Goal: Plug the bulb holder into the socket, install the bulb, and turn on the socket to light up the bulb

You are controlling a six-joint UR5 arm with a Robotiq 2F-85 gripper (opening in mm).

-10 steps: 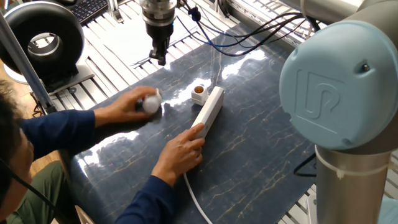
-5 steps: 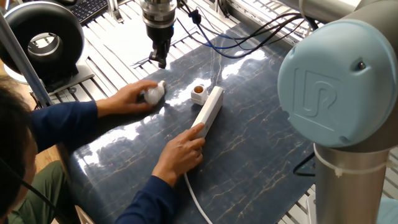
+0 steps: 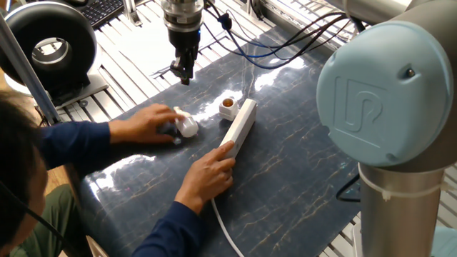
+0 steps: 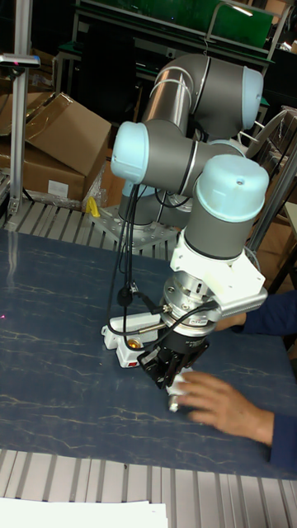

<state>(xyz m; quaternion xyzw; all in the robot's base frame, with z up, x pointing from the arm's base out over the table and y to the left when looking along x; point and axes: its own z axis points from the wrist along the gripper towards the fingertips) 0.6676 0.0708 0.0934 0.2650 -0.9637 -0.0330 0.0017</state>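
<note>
The socket (image 3: 240, 126) is a long white strip lying diagonally on the dark mat, and a person's hand (image 3: 211, 168) holds its near end. The bulb holder (image 3: 228, 106), a small white cube with an orange-brown opening, stands just left of the socket's far end; the tall fixed view shows the bulb holder (image 4: 130, 341) too. The person's other hand (image 3: 146, 126) holds the white bulb (image 3: 188, 128) on the mat, left of the socket. My gripper (image 3: 183, 73) hangs above the mat's far edge, behind the bulb, fingers together and holding nothing.
A black round fan (image 3: 50, 47) stands at the far left. Blue and black cables (image 3: 285, 43) trail over the mat's far side. The arm's large pale-blue joint (image 3: 389, 93) fills the right foreground. A white cable (image 3: 225, 228) leaves the socket's near end.
The person's left hand slid the bulb rightward on the mat, closer to the socket. The gripper and the hand on the socket stayed almost still.
</note>
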